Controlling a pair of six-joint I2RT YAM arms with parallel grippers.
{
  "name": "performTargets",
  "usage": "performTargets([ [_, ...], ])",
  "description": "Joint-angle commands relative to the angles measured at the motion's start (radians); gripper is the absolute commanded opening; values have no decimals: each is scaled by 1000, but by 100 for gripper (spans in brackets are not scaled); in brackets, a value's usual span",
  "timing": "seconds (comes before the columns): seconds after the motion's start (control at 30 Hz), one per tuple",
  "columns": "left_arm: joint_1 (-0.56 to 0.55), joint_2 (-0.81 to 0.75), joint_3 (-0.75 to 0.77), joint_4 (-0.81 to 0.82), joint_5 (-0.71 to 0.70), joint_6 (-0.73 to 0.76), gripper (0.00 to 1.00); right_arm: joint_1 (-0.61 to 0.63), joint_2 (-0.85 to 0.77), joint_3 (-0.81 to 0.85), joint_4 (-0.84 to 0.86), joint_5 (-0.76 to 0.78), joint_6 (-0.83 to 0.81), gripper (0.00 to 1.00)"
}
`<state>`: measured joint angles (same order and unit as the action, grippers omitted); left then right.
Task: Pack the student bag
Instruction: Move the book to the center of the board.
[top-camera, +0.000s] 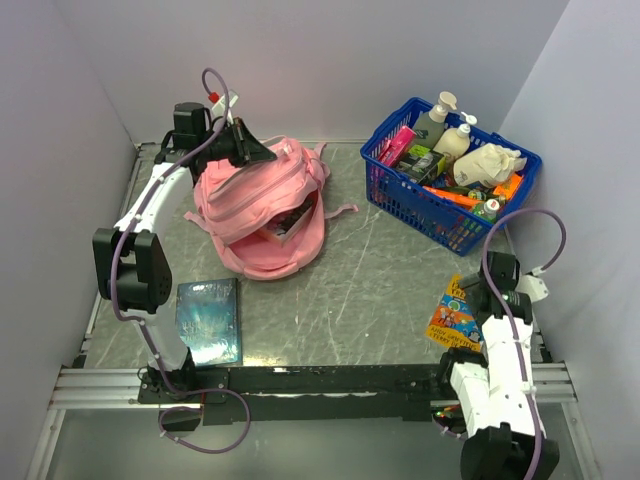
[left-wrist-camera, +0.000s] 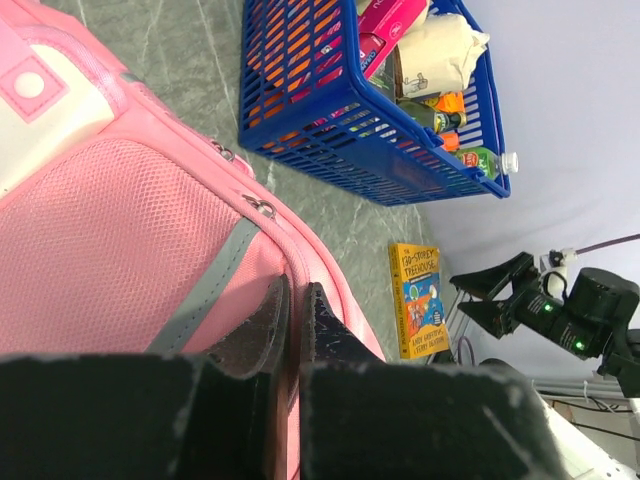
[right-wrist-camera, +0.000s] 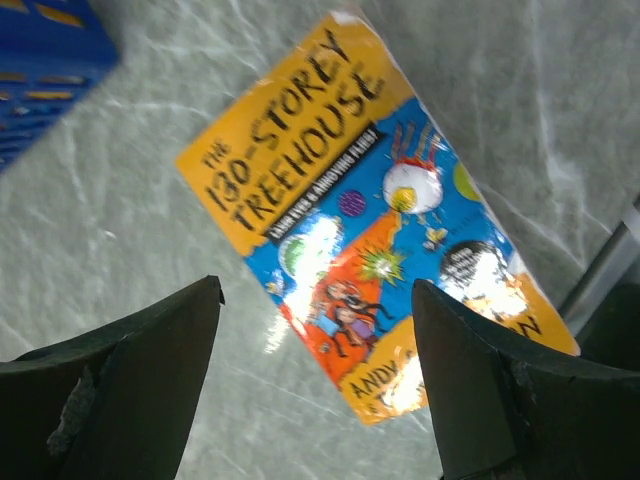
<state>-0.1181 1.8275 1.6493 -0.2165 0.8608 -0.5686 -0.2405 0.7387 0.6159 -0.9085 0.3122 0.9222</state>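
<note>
Shows a grey marbled table (top-camera: 370, 270) from above, with a pink soft fabric backpack (top-camera: 262, 215) lying at its far left, main compartment gaping and something dark showing inside. Places the left tool (top-camera: 250, 150) at the backpack's far top edge, against the pink fabric. From the left wrist, shows the left tool (left-wrist-camera: 296, 300) clenched, its two dark fingers (left-wrist-camera: 265, 330) pressed together right at the backpack (left-wrist-camera: 120, 230), beside a grey strip and a zip pull; cannot tell whether any fabric sits between them.

Puts the right tool (top-camera: 470, 292) well apart from the backpack, at the table's near right, above a yellow-and-blue paperback book (top-camera: 455, 312) lying flat. From the right wrist, shows the right tool (right-wrist-camera: 315, 290) released, jaws spread wide and hanging over the paperback book (right-wrist-camera: 370, 230), whose cover reads "The 130-Storey Treehouse".

Sets a blue plastic basket (top-camera: 395, 200), filled with bottles and packets, at the far right, near the backpack but apart from it. Shows a dark blue rectangular book (top-camera: 208, 320) flat by the left arm's base, just nearer than the backpack.
</note>
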Motion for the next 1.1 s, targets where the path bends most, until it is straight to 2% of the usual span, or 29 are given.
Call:
performTargets([
  [0.0, 5, -68, 29, 129, 81, -31, 1, 14, 59, 22, -77, 17, 19, 85],
  [0.13, 5, -68, 26, 147, 86, -50, 1, 6, 197, 117, -153, 83, 111, 92],
  [0.2, 5, -65, 29, 137, 87, -45, 1, -22, 226, 111, -98, 113, 96, 94],
  [0.4, 5, -53, 70, 88, 92, -19, 1, -94, 62, -134, 144, 126, 84, 94],
  [0.5, 6, -60, 75, 83, 87, -11, 1, -121, 80, -101, 134, 137, 60, 94],
  [0.63, 5, -51, 84, 85, 90, -27, 1, -123, 148, 25, 7, 283, 116, 98],
  [0.77, 5, -34, 109, 69, 89, -24, 1, -140, 217, 24, 17, 369, 168, 97],
  [0.93, 5, -23, 127, 40, 93, -5, 1, -184, 211, -108, 147, 315, 179, 96],
  [1.07, 5, -31, 109, 52, 96, -13, 1, -221, 104, -174, 233, 191, 156, 93],
])
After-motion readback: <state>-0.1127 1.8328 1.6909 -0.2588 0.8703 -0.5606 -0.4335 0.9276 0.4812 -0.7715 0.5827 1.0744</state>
